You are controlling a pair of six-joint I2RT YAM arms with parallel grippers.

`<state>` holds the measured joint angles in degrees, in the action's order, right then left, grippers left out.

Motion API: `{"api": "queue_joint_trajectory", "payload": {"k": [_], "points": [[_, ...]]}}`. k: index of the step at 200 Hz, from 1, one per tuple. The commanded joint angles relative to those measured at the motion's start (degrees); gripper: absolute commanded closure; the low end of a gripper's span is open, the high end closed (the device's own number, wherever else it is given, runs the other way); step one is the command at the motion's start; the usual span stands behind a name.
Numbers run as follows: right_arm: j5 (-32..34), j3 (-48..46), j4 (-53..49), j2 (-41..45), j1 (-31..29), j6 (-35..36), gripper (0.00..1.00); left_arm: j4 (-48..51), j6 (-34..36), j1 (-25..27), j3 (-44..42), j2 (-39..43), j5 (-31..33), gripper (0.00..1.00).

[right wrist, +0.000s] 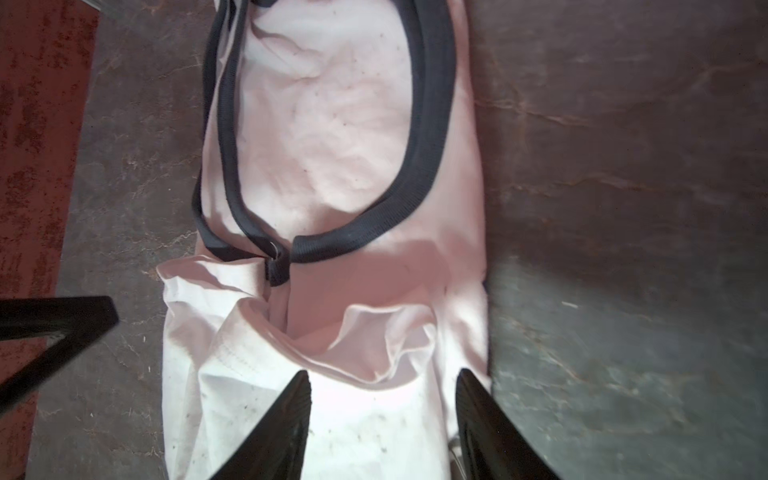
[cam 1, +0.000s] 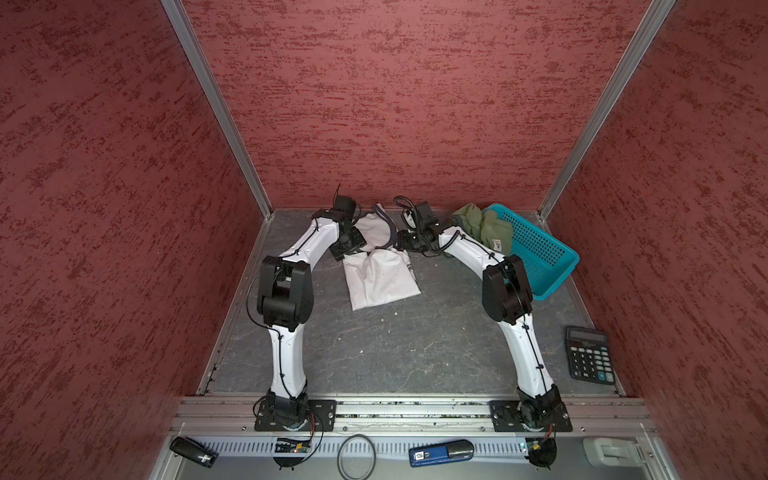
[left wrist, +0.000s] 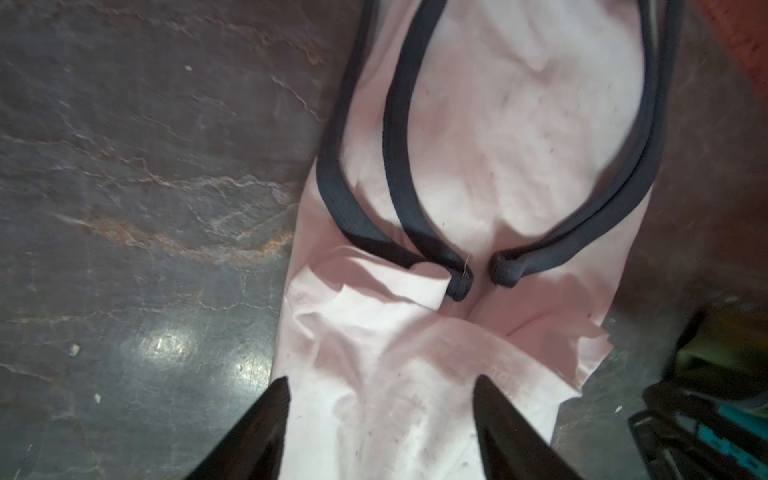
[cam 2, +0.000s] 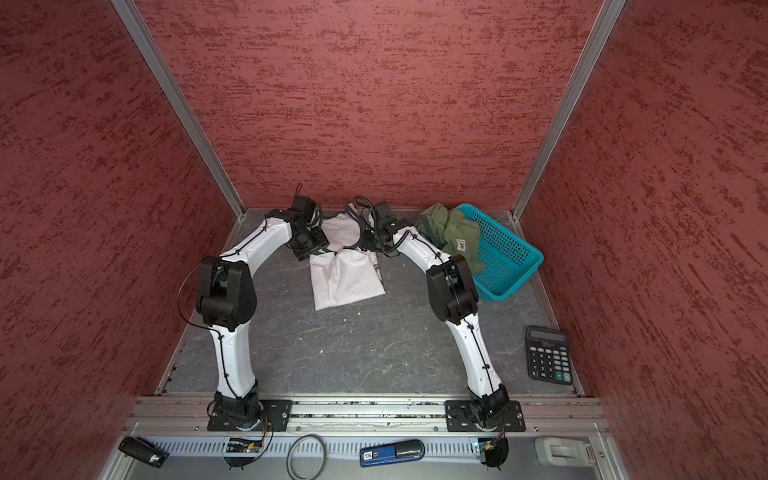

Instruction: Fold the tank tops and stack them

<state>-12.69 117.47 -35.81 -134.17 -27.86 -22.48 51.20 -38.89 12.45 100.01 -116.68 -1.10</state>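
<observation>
Red mottled walls (cam 1: 395, 104) box in the dark, veined counter (cam 1: 395, 353). The white tank top (cam 1: 382, 278) lies on it in the upper middle of both top views, right between my two arms. Its long axis runs up and down the frame, with the armholes toward the upper edge and the broad body toward the lower. My left claw (cam 1: 351, 245) sits at its left edge and my right claw (cam 1: 409, 241) at its right edge, both about where the armholes end, so neither arm is nearer. In the wrist views both claws are released: the left claw (left wrist: 382, 432) and the right claw (right wrist: 382, 424) each hang with jaws spread over white cloth, clamping nothing.

The shirt looks narrow and doubled at the armhole end, with the dark trim (left wrist: 399, 166) lying in overlapping loops. Below the loops a rumpled flap rides up in a soft ridge, so the fold is not flat. The cloth is thin, creased and lightly speckled, and I see no print on the side facing up. I judge the next move turns on that up-and-down axis: each claw would pinch its own edge and carry one end over the other.

The olive tank top (cam 1: 490, 230) is heaped, unfolded, over the upper left rim of the teal basket (cam 1: 540, 249), just past my right wrist, so my right arm is nearer to it. A calculator (cam 1: 590, 353) lies well apart at the lower right of the counter
</observation>
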Motion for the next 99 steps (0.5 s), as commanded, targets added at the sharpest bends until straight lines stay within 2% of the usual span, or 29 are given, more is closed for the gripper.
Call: {"api": "queue_joint_trajectory", "payload": {"k": [1, 23, 35, 78, 99], "points": [[3.09, -7.75, -0.49, 8.72, 0.26, 1.53, 0.41, -3.94, 2.07, 0.3, -8.24, 10.13, -1.65, 0.2], [0.14, -23.97, 9.24, 18.0, 0.11, 0.06, 0.39, -11.31, 1.95, 0.26, -23.06, 20.86, -4.22, 0.18], [-1.34, -28.97, 12.75, 20.39, 0.08, -0.45, 0.39, -13.64, 1.46, -0.33, -28.23, 24.07, -4.91, 0.18], [-1.82, -29.18, 12.47, 16.65, -0.31, 0.11, 0.45, -16.23, 0.79, -2.08, -31.99, 22.52, -8.14, 0.34], [-0.71, -31.75, 12.67, 17.2, -1.05, -0.11, 0.47, -15.39, -0.66, -0.61, -34.28, 22.52, -8.45, 0.36]]}}
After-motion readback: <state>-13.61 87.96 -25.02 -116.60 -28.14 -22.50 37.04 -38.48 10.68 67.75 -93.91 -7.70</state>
